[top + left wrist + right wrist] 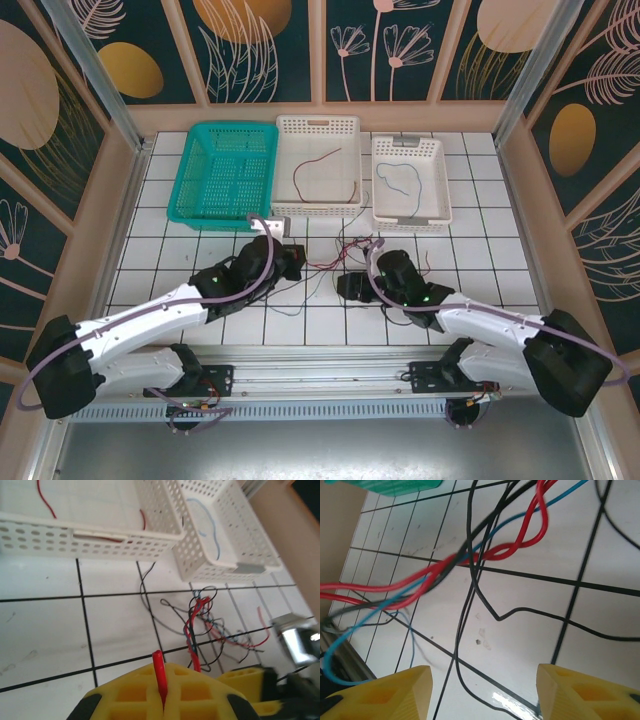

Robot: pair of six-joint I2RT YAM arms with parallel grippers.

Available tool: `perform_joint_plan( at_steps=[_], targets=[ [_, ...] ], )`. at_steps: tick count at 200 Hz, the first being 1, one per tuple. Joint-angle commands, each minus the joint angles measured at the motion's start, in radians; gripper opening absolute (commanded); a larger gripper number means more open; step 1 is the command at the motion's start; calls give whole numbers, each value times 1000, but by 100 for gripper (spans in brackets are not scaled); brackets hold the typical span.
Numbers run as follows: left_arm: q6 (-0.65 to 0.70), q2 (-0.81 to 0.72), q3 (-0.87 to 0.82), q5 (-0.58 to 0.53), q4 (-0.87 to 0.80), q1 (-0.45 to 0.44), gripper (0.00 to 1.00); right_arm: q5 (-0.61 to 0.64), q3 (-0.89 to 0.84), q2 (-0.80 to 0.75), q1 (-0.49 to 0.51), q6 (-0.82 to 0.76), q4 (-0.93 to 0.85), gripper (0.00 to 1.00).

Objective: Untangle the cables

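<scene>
Bench [480,250]: glossy white square tiles with thin black grid lines.

Far edge, three plastic baskets in a row:
- Teal basket [190,175] toward the far-left corner, with a slotted floor and flared walls.
- Middle white basket [318,124], walls punched with round holes. A thin red wire [310,165] curls across its floor.
- Right white basket [440,190], same punched plastic. A pale blue wire [400,180] lies looped inside.

Cables [335,262]: hair-thin, limp strands in red, black and blue, loosely knotted at the middle of the bench between the two pincers. The right wrist view shows them close up [470,560]: two glossy red strands twisted round each other, a blue one running alongside, black ones crossing over.

Left pincer [163,695]: yellow pads with a waffle-grid face, pressed together and clamped on a red cable [159,670]. Its blunt tip stands up out of the seam.

Right pincer [485,675]: smooth yellow fingers [395,690] stand well apart, gripping nothing. It sits just beside the tangle, and a black strand lies on the tile between the fingers.
</scene>
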Motion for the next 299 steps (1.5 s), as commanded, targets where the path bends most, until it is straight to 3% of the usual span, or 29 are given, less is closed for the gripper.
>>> perform_joint_plan(
  at_steps=[1,80,120,161,220,269,282,299],
  targets=[
    [-30,-30,33,-8,-30,5,0,-41,3,11,32,-2,178,57],
    [-75,-85,51,-14,-27,4,0,28,34,108,76,-15,202,53],
    [-82,-100,53,-49,-36,5,0,74,23,-52,97,-24,149,53],
    [-79,-82,63,-52,-26,5,0,-1,10,-181,126,-58,125,56],
    [-85,-66,80,-49,-7,5,0,43,54,-14,245,-49,268,58],
    [-96,-76,73,-51,-2,4,0,139,82,89,273,-42,390,56],
    [-98,-81,69,-54,-1,6,0,151,79,109,272,-32,430,50],
    [-101,-89,63,-62,-1,5,0,168,81,129,274,-24,451,33]
  ],
)
